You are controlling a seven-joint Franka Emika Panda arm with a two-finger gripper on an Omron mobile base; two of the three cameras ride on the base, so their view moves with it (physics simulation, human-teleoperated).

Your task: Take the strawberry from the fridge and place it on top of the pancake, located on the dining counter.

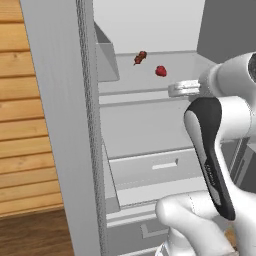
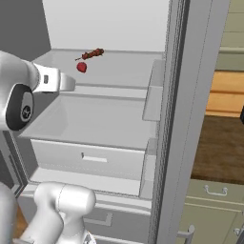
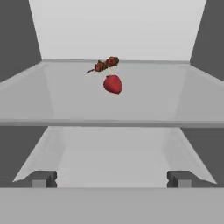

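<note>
The fridge (image 2: 176, 119) stands open; the pincer (image 3: 112, 178), fingers spread wide and empty, faces the strawberry (image 3: 113, 84) on the shelf (image 3: 57, 96) straight ahead, with the brown-red skewer (image 3: 105, 64) just beyond it. Best to advance level and centred, closing before reaching the skewer

The strawberry (image 3: 113, 84) is bright red, plain and unmarked. Just behind it the skewered morsel (image 3: 105, 65) is a darker brown-red with a thin dark stick. The fridge (image 1: 60, 125) is matte grey outside, its shelves (image 3: 109, 105) pale grey and its back wall near white. Beside it, the wall panelling (image 1: 25, 125) is honey-toned wood in horizontal planks — the floor (image 1: 30, 235) a deeper brown grain.
</note>
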